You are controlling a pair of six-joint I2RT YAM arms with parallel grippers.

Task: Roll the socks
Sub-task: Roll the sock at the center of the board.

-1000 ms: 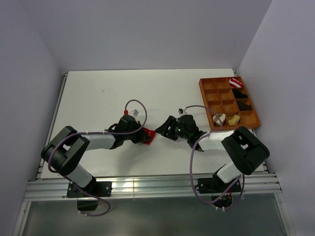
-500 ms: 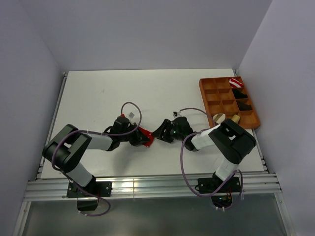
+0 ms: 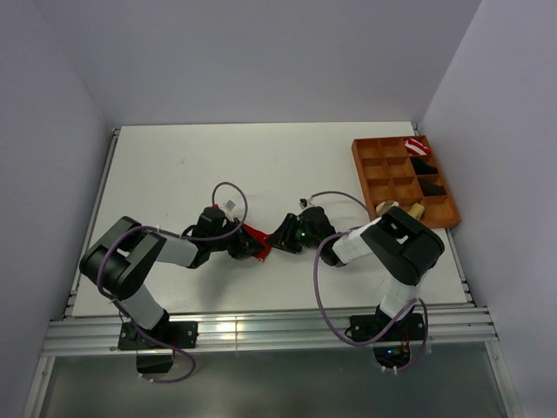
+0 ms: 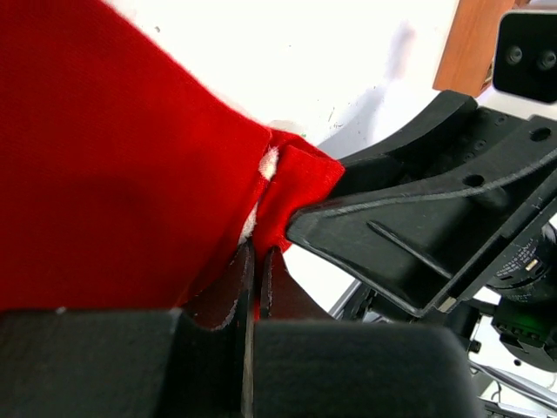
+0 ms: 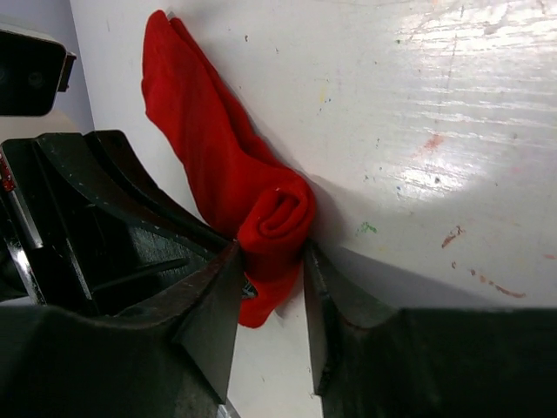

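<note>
A red sock point(image 3: 254, 233) lies mid-table between my two grippers. My left gripper point(image 3: 258, 248) is shut, pinching a fold of the red sock point(image 4: 130, 157) between its fingertips point(image 4: 258, 252). My right gripper point(image 3: 275, 237) faces it from the right. In the right wrist view the red sock point(image 5: 209, 139) ends in a tight roll point(image 5: 277, 218), and that roll sits in my right gripper point(image 5: 271, 252) with both fingers against its sides. A mustard-yellow sock point(image 3: 416, 210) and a cream-cuffed one point(image 3: 387, 207) lie in the tray's near compartments, partly hidden by the right arm.
The orange compartment tray point(image 3: 359, 165) stands at the back right, holding a red-and-white striped bundle point(image 3: 416, 144) and black bundles point(image 3: 426, 167). The right arm's elbow overhangs the tray's near edge. Walls enclose the table on three sides.
My right gripper has moved left up to the sock and narrowed its jaws round the rolled end. My left gripper stayed shut on the sock and shifted slightly left.
</note>
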